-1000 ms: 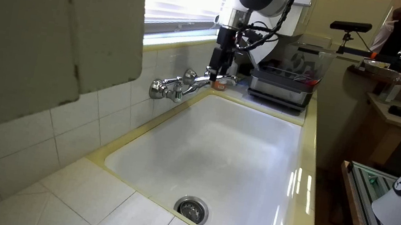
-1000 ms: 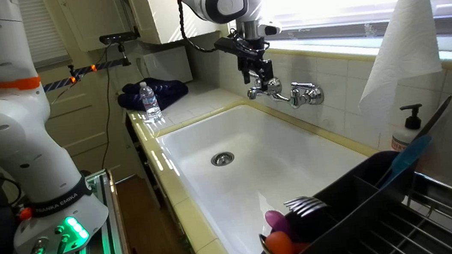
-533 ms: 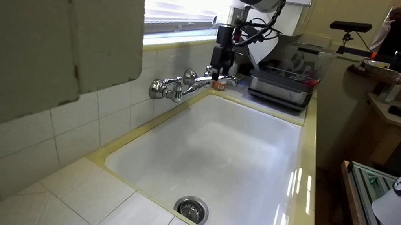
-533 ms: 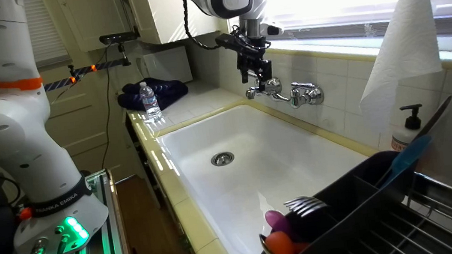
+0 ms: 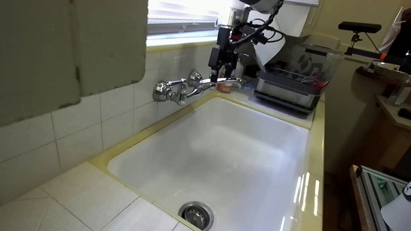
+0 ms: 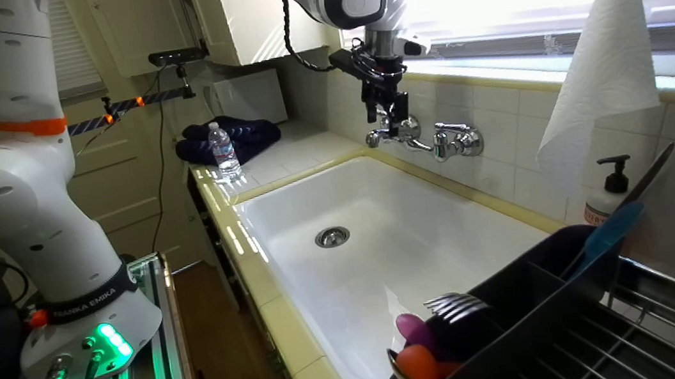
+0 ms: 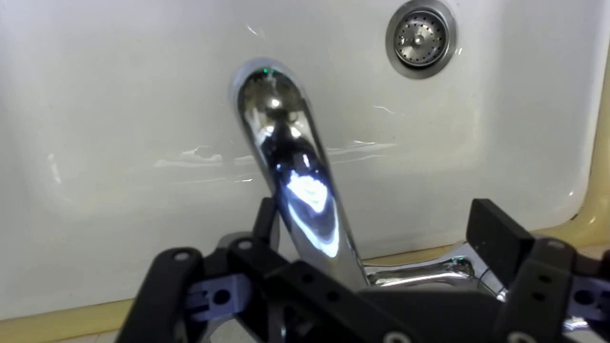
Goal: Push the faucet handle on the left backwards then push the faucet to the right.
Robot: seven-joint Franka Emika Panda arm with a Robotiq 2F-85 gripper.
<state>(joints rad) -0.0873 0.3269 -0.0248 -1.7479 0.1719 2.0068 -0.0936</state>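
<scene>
The chrome faucet spout extends from the wall over the sink. It also shows in both exterior views. My gripper is open and points down over the faucet, also seen in both exterior views. In the wrist view its left finger is at the spout's left edge; I cannot tell whether they touch. The right finger is apart from the spout, above the side pipe. The left faucet handle is plain in an exterior view and mostly hidden by gripper parts elsewhere. The right handle sits on the wall.
The white sink lies below, with its drain. The tiled wall and window sill are close behind the gripper. A dish rack, hanging paper towel, soap bottle and water bottle stand around.
The arm and gripper have shifted slightly toward the wall, with a small tilt of the gripper. The spout has shifted very slightly at most. The handles show no visible change, and the gripper stays open.
</scene>
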